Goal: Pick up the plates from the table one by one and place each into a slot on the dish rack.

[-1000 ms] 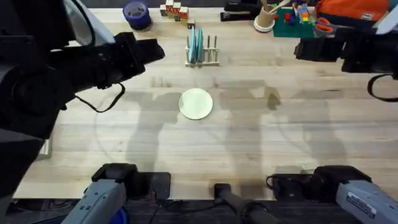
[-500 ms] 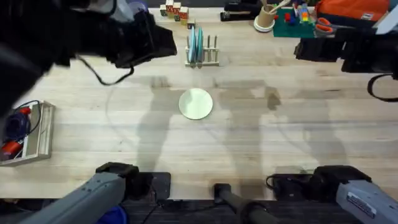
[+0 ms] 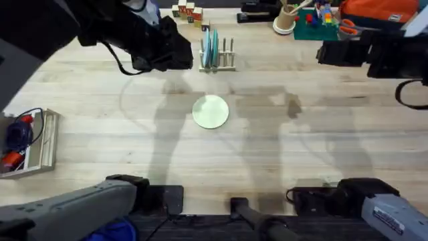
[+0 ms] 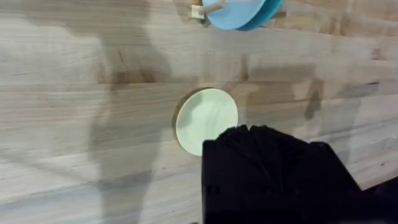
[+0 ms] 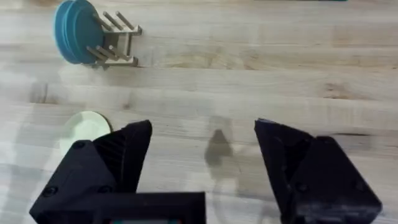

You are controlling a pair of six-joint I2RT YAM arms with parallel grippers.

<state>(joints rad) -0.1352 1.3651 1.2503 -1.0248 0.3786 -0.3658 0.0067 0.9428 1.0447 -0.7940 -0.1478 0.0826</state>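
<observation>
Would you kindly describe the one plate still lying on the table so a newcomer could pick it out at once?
Start at the wooden table and find the dish rack near its far edge, with blue plates standing upright in it. Come toward the arms' bases from the rack: the cream-yellow plate lies flat and alone on the bare wood. It is the only pale plate, and the only one not racked.

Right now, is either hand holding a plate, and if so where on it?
The right hand is open and empty. The left hand hovers beside the dish rack; it is closed and holds no plate. The cream plate lies untouched.
</observation>
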